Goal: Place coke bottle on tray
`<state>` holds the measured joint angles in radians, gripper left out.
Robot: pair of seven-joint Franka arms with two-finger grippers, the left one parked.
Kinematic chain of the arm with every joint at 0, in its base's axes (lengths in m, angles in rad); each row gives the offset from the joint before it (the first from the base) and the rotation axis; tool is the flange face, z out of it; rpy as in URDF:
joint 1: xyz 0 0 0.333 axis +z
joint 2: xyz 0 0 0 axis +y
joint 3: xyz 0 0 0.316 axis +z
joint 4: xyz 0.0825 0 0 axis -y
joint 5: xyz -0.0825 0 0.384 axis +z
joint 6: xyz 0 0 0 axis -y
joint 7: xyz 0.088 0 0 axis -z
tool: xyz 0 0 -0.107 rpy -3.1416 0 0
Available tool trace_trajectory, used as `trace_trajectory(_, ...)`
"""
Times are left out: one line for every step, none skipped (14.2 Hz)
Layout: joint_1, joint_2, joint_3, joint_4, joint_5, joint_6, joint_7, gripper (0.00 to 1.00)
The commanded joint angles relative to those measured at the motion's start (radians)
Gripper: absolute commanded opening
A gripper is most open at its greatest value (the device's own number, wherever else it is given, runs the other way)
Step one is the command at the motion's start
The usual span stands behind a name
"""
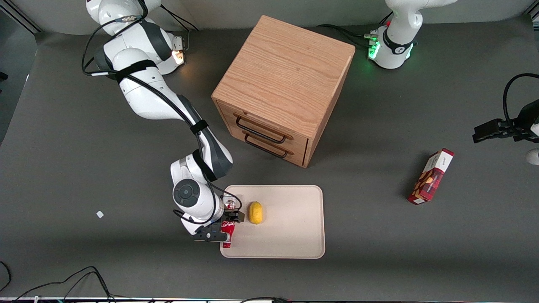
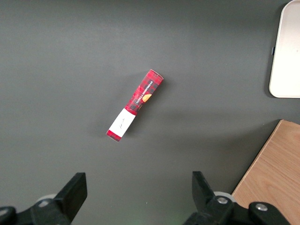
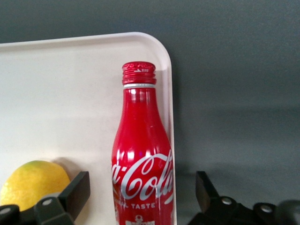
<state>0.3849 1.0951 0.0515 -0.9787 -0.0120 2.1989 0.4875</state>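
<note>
We see the small slim red coke bottle with its white script logo (image 3: 142, 154) lying on its side in the flat cream-beige rectangular tray (image 1: 294, 227), hard against the tray's low rim on the edge nearest the working arm. Its long axis runs along that rim, red cap pointing toward the tray's corner nearest the front camera, base toward the wrist.

The gripper (image 1: 228, 222) hangs directly over the bottle, and the black fingers (image 3: 75, 192) are spread — one stands over the tray between the bottle and the lemon, the other over the dark grey counter (image 1: 84, 168) just past the rim. Neither touches the bottle, so we judge the hold let go. The bottle's axis lies across the line between the fingers, which straddle its lower body.

We reckon the placing is done in substance: the bottle rests inside the tray. What the coming move turns on is that the bottle sits straight below the fingers, so a plain lift should clear it. A round body on its side could roll, though the rim blocks it one way.

As for what the tray holds — the coke bottle and a yellow lemon (image 1: 255, 212), just beside the bottle toward the tray's middle, apart from it. The light wooden two-drawer cabinet (image 1: 286, 84) stands farther from the front camera than the tray; both drawers look shut.
</note>
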Motion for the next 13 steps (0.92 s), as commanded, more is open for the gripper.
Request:
trace_trajectory(0.005, -0.018, -0.001, 0.023, 0.017, -0.008, 0.031, 1.00)
trace_trajectory(0.000, -0.043, -0.001, 0.005, 0.017, -0.008, 0.078, 1.00)
trace_trajectory(-0.007, -0.076, -0.001, -0.030, 0.015, -0.010, 0.097, 1.00)
trace_trajectory(-0.008, -0.124, -0.001, -0.084, 0.015, -0.014, 0.097, 1.00)
trace_trajectory(-0.015, -0.206, 0.001, -0.172, 0.015, -0.037, 0.095, 1.00)
trace_trajectory(-0.027, -0.278, 0.001, -0.254, 0.015, -0.059, 0.095, 1.00)
trace_trajectory(-0.037, -0.350, 0.001, -0.328, 0.015, -0.074, 0.091, 1.00)
trace_trajectory(-0.046, -0.413, 0.001, -0.392, 0.015, -0.096, 0.074, 1.00)
trace_trajectory(-0.055, -0.475, 0.002, -0.453, 0.015, -0.122, 0.063, 1.00)
trace_trajectory(-0.072, -0.532, 0.002, -0.503, 0.015, -0.146, 0.034, 1.00)
trace_trajectory(-0.089, -0.587, 0.002, -0.544, 0.015, -0.183, -0.011, 1.00)
trace_trajectory(-0.271, -0.874, 0.025, -0.587, 0.038, -0.578, -0.325, 1.00)
trace_trajectory(-0.274, -0.874, 0.025, -0.588, 0.040, -0.579, -0.328, 1.00)
